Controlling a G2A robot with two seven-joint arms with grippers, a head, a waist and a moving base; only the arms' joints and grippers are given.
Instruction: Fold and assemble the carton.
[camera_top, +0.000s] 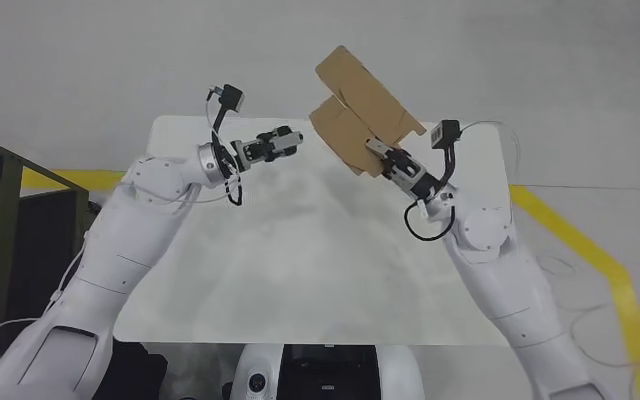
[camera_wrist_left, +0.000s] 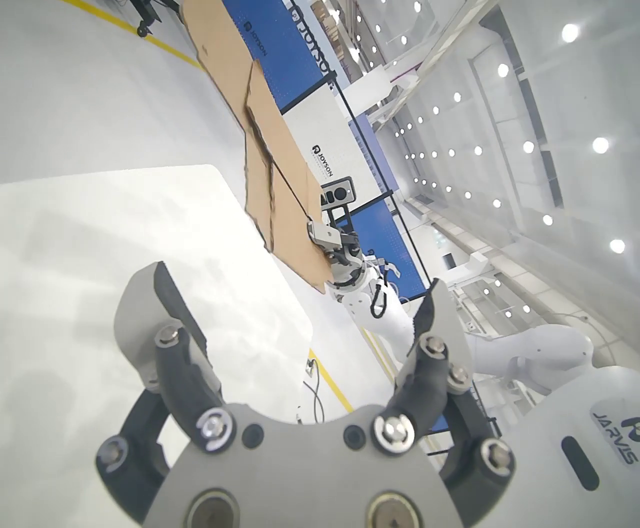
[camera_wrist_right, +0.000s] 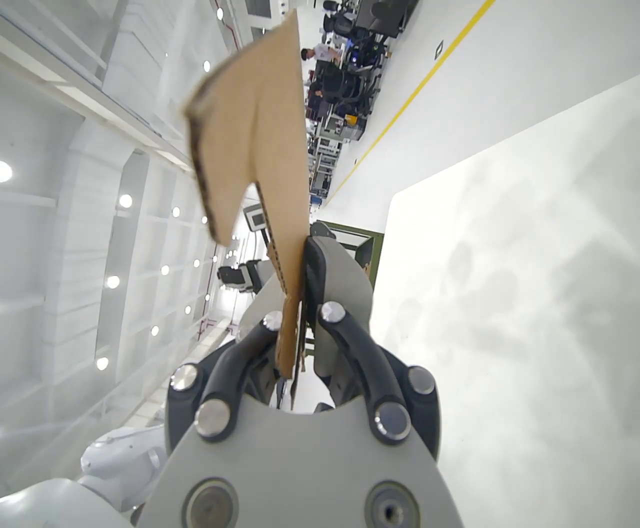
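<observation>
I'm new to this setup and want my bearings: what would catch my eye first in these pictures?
The flat brown carton stands out, held up in the air at the far side of the white table, its lower edge clamped in the right gripper. The left gripper hangs open and empty over the table, pointing toward the carton but apart from it.

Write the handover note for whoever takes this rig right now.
Right end effector: shut on the cardboard carton at one edge, holding it up over the far side of the table.
Left end effector: open, empty, over the table beside the carton, not touching it.
Done: carton gripped; it is flat, no box shape formed.
Left: open it up, fold the flaps, assemble.
</observation>
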